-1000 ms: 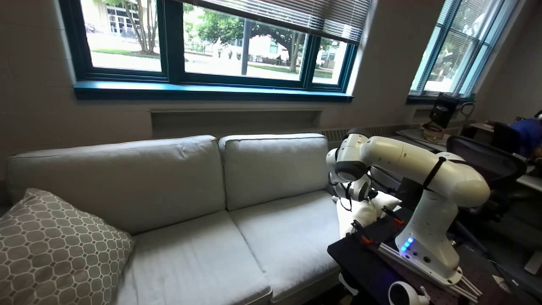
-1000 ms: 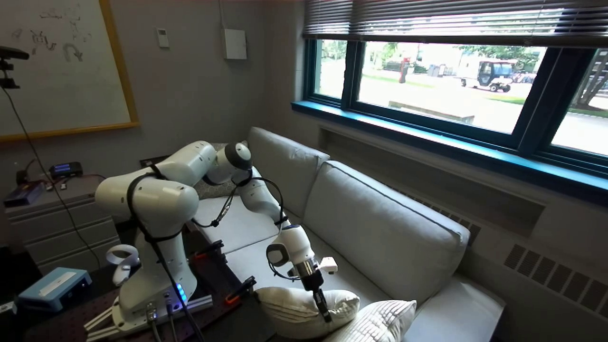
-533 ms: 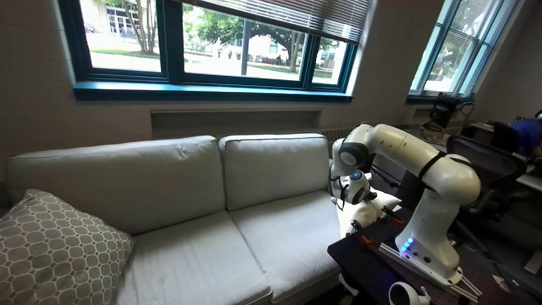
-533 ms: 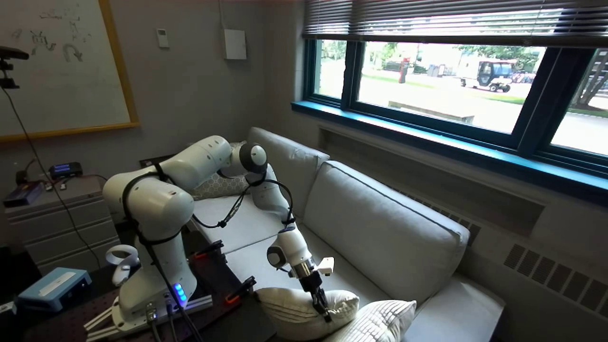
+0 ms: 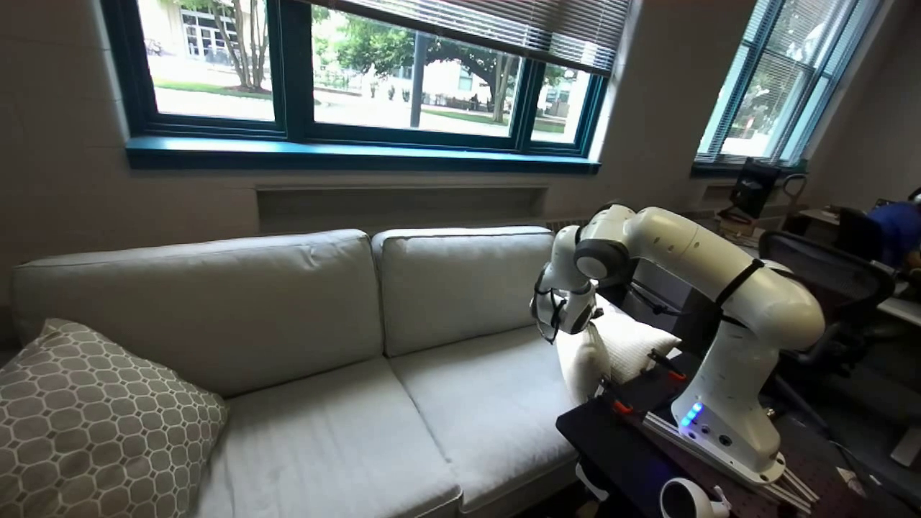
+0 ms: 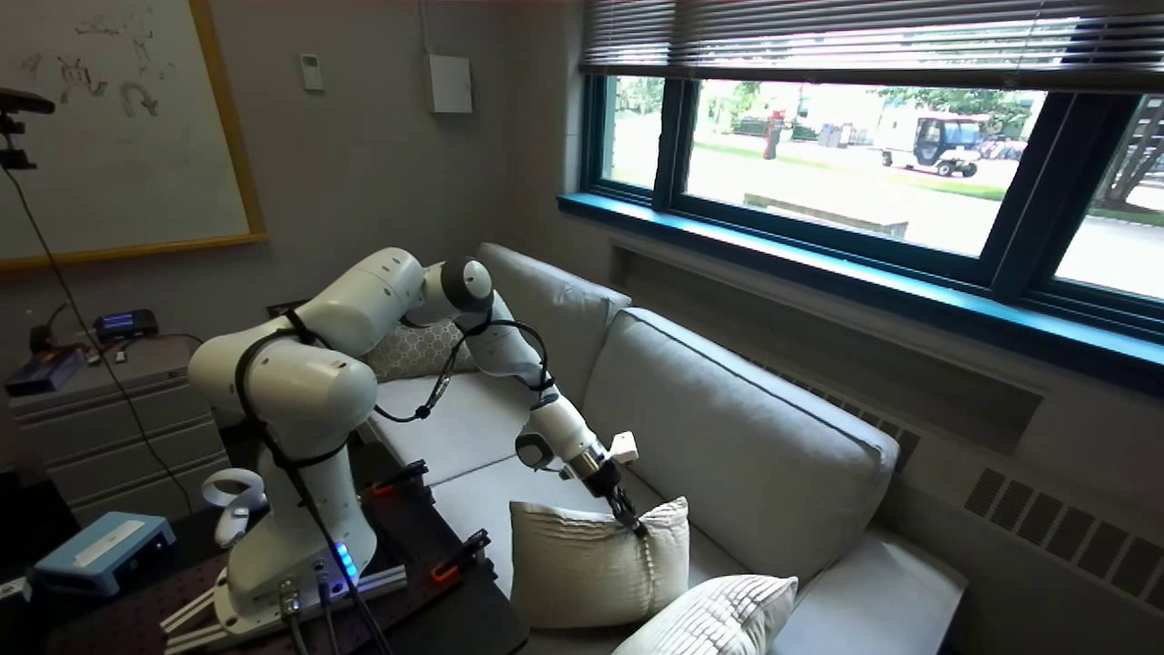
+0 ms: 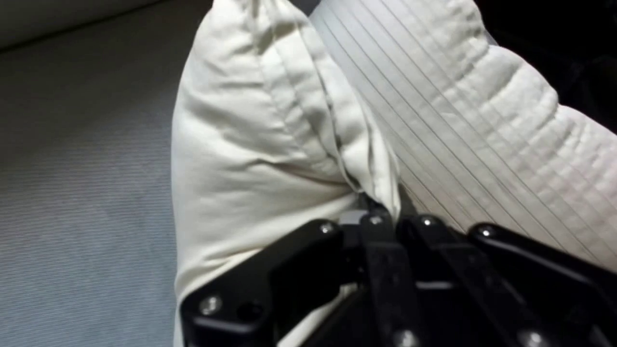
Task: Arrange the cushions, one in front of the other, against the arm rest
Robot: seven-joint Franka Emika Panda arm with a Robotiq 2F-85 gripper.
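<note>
Two cream-white cushions are at the end of the sofa. The nearer cushion [image 6: 591, 569] stands almost upright on the seat; it also shows in an exterior view [image 5: 579, 363] and the wrist view [image 7: 226, 159]. My gripper [image 6: 639, 529] is shut on its top edge; in the wrist view the gripper [image 7: 393, 207] pinches a fold of its seam. The second cushion [image 6: 718, 619] leans beside it, towards the arm rest [image 6: 896, 582]; it also shows in an exterior view [image 5: 633, 342] and the wrist view [image 7: 458, 111]. The lower part of the second cushion is cut off or hidden.
The sofa's back cushion [image 6: 727, 437] rises close behind the gripper. A larger lattice-patterned cushion [image 5: 108, 424] lies at the sofa's far end. The black robot table [image 5: 604, 446] with clamps [image 6: 459, 557] stands against the seat [image 5: 489, 396] near the cushions.
My gripper has risen and moved away from the arm rest with the nearer cushion. That cushion was slumped low and now stands upright and taller. The second cushion looks unmoved.
</note>
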